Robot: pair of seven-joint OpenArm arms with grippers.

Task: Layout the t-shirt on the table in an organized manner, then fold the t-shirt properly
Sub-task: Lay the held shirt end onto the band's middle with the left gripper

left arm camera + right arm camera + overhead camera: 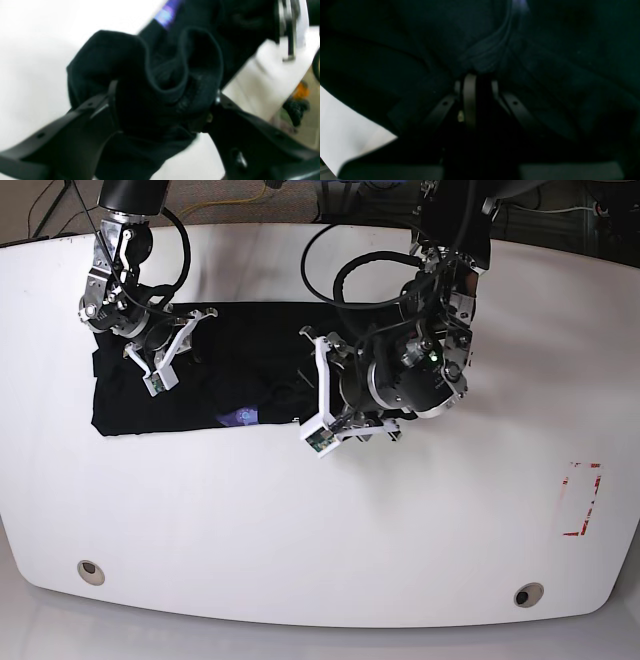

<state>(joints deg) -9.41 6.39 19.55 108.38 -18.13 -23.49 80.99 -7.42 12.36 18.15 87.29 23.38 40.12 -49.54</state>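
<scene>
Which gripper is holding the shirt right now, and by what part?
Both. The left gripper straddles a bunched, hemmed fold of the t-shirt; the right gripper is pinched shut on dark cloth, which part cannot be told.

Overhead base, two close wrist views

the left wrist view is smeared with motion blur, so the purple patch reads only as a glow. the right wrist view is nearly black; folds of the t-shirt barely show. in the base view the left arm hides the shirt's right end.
</scene>
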